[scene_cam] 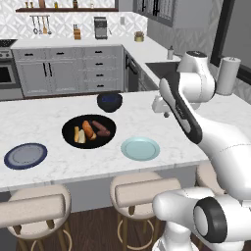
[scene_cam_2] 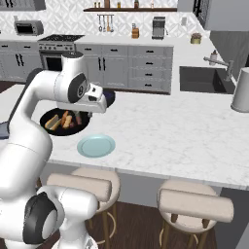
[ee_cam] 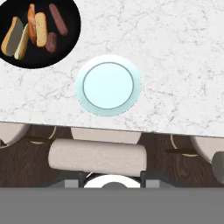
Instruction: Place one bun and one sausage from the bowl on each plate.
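I cannot tell how the jaws of my gripper [scene_cam: 161, 107] stand; nothing appears held between them. The hand hovers high over the marble counter [scene_cam: 49, 115], looking straight down on the pale teal plate [ee_cam: 108, 85], which is bare. The wide black bowl [scene_cam: 68, 128] sits to that plate's left, holding buns [ee_cam: 40, 29] and sausages [ee_cam: 58, 19] lying close together. The navy plate [scene_cam: 25, 156], also bare, lies beyond the bowl. I judge the first pick is ahead: I'd swing over the bowl, line the fingers across one sausage lying clear of its neighbours, then descend slowly
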Controlling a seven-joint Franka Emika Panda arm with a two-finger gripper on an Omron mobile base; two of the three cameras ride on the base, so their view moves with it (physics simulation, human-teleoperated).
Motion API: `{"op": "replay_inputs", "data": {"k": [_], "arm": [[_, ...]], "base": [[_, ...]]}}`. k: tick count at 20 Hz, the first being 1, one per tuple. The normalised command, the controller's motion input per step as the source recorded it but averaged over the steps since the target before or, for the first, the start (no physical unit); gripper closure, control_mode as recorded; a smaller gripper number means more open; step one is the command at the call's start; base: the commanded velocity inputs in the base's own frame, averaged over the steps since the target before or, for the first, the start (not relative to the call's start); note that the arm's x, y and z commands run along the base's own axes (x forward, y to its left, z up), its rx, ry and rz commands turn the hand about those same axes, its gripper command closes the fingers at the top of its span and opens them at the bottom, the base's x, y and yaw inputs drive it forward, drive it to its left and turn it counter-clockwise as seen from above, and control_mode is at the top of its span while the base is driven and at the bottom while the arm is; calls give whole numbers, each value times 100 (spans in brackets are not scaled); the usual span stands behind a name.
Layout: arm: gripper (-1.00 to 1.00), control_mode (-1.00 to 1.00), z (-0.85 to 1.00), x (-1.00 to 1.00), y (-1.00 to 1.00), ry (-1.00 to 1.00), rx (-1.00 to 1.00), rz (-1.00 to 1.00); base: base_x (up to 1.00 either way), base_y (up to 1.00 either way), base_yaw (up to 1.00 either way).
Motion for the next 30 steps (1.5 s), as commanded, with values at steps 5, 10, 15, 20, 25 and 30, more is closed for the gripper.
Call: {"op": "replay_inputs", "data": {"k": [5, 10, 15, 20, 25, 30], "arm": [[-100, -100, -7, 0, 7, 0, -1, 0], [-100, -100, -8, 23, 70, 0, -10, 0], [-100, -100, 0, 95, 97, 0, 0, 0], [-100, -100, -18, 100, 100, 4, 0, 0], [-100, -100, -32, 71, 69, 2, 8, 0], [-100, -100, -31, 60, 57, 22, 3, 0]], "base": [[0, 0, 0], [0, 0, 0], [0, 0, 0], [0, 0, 0], [0, 0, 0], [0, 0, 0]]}}
